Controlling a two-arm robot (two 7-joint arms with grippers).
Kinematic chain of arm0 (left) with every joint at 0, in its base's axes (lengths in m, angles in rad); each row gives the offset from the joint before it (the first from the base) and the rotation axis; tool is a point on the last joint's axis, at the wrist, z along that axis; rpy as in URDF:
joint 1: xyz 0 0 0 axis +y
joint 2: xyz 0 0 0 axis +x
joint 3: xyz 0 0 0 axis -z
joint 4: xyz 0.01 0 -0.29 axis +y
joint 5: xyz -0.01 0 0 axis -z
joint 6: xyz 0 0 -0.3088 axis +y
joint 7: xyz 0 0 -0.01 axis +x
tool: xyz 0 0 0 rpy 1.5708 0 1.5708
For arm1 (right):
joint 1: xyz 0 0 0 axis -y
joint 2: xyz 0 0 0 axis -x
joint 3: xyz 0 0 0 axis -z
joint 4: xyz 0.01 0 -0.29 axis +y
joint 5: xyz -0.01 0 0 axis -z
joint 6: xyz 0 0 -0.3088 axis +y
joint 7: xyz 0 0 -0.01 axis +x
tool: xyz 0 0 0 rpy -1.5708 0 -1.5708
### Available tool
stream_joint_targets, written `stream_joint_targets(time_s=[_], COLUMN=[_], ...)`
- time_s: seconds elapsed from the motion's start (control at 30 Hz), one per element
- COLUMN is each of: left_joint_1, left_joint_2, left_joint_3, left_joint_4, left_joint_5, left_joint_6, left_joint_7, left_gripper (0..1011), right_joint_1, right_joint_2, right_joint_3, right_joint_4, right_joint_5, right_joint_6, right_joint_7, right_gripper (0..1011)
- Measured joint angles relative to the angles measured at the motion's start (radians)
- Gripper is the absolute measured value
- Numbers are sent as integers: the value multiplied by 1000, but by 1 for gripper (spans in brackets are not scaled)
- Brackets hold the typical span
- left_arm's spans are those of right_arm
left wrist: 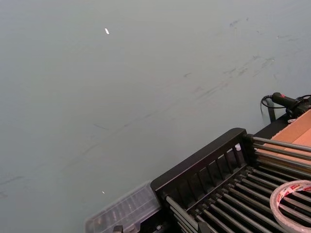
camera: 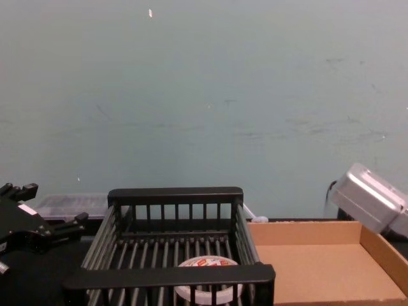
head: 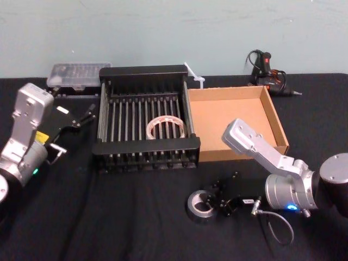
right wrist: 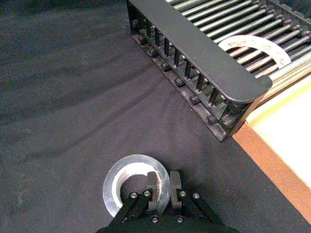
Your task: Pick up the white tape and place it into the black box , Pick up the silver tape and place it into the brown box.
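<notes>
Gripping the silver tape [right wrist: 136, 161] where it lies flat on the counter [right wrist: 73, 97] closest to me. My right gripper [right wrist: 164, 182] straddles the roll's wall, one finger in the core and one outside, drawn in tight on it. Roll not yet lifted.

Plan: raise it straight up, since a pinch on one wall may let it pivot. Pass the corner of the black basket [head: 144, 145], then lower it over the brown cardboard tray [head: 234, 125] before letting go.

White tape [right wrist: 252, 44] lies on the basket floor. Left gripper [head: 84, 115] hangs spread, left of the basket.
</notes>
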Motion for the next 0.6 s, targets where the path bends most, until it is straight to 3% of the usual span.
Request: stream_joint_targets(time_s=[0.6], left_joint_1=[0], left_joint_2=[0], left_joint_3=[0], left_joint_4=[0], left_joint_5=[0], left_joint_6=[0], left_joint_7=[0], left_gripper=[1001], right_joint_1=[-4], right_joint_2=[10], right_joint_3=[4], right_joint_4=[-7], right_joint_5=[6], right_joint_6=[-21], right_joint_7=[17], right_gripper=[161])
